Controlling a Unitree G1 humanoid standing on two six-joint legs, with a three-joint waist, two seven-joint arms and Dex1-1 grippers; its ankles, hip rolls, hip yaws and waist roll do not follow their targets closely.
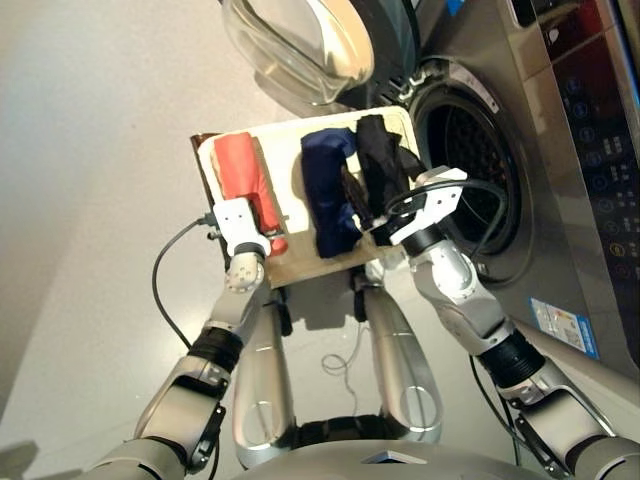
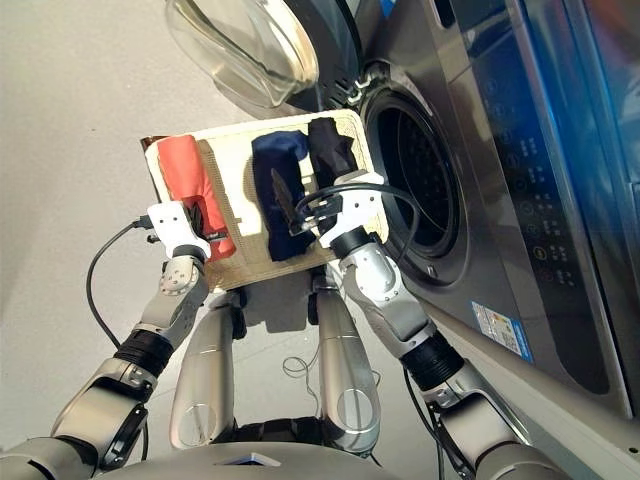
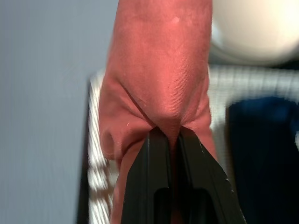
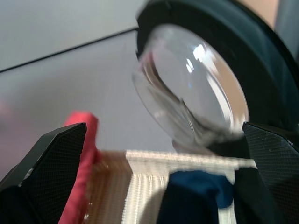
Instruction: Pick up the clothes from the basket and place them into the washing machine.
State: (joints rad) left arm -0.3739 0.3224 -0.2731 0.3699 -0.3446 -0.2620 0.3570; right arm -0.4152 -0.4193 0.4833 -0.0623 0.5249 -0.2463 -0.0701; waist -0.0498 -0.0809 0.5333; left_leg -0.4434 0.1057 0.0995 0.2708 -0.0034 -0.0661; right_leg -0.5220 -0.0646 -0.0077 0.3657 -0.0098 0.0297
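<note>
Coral-red cloth is what we have hold of first: the left gripper (image 3: 166, 140) has its jaws pinched shut on a fold of the coral-red garment (image 1: 243, 172), which lies at the nine o'clock end of the basket (image 1: 290, 130). At the middle lies the navy garment (image 1: 330, 190), and at three o'clock the black garment (image 1: 380, 150), both untouched. Our right gripper (image 4: 159, 154) hovers over these two with its jaws spread wide and holding nothing. Further toward three o'clock the washing machine (image 1: 560, 200) stands with its porthole door (image 1: 300, 45) swung open. We judge the task barely begun: all three garments remain in the basket, none visible in the drum.
</note>
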